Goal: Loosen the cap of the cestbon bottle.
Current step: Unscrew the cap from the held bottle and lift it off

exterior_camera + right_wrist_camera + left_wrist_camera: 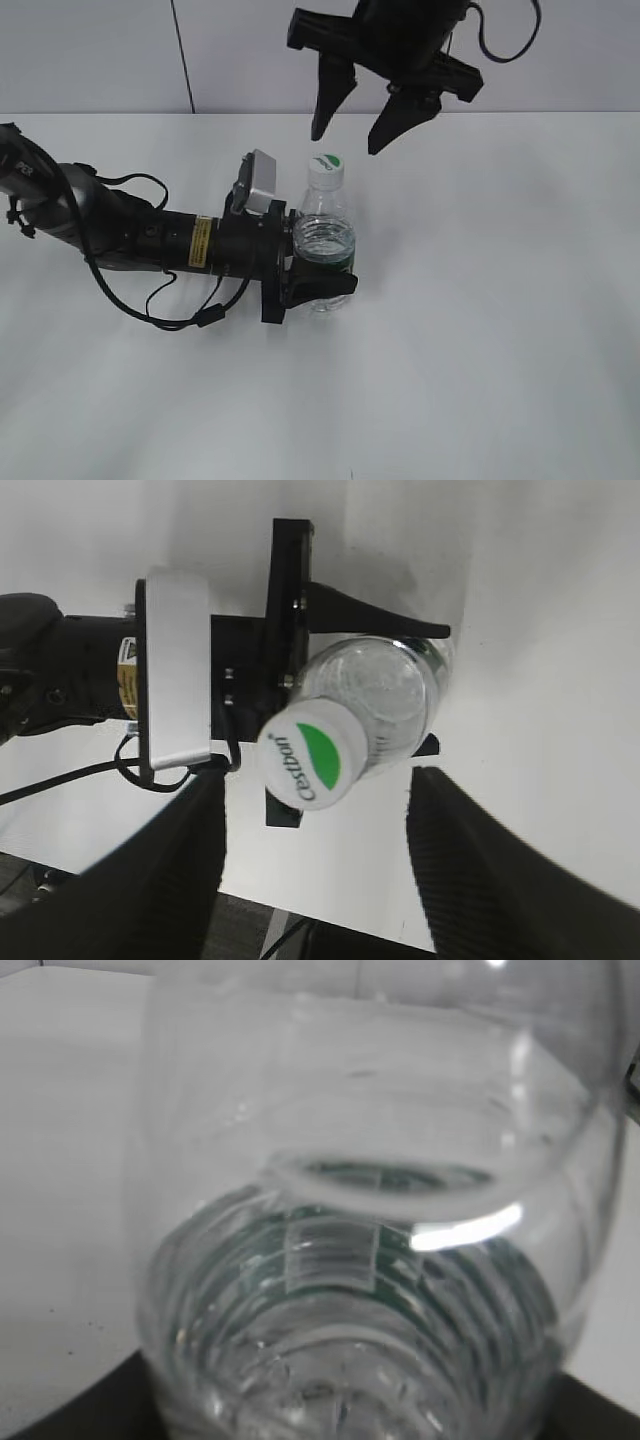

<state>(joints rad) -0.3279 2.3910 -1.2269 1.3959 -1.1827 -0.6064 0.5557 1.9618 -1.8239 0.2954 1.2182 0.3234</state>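
Observation:
The cestbon bottle stands upright on the white table, clear with a dark green label band, and fills the left wrist view. My left gripper lies low from the left, shut on the bottle's body. The white cap with its green leaf mark sits on the neck, seen from above in the right wrist view. My right gripper hangs open above the cap, slightly to the right and behind, touching nothing. Its two dark fingers stand wide on either side of the cap in the right wrist view.
The white table stretches round the bottle, with a pale wall behind. The left arm's body and cables lie across the table's left side. A table edge and dark floor show at the bottom of the right wrist view.

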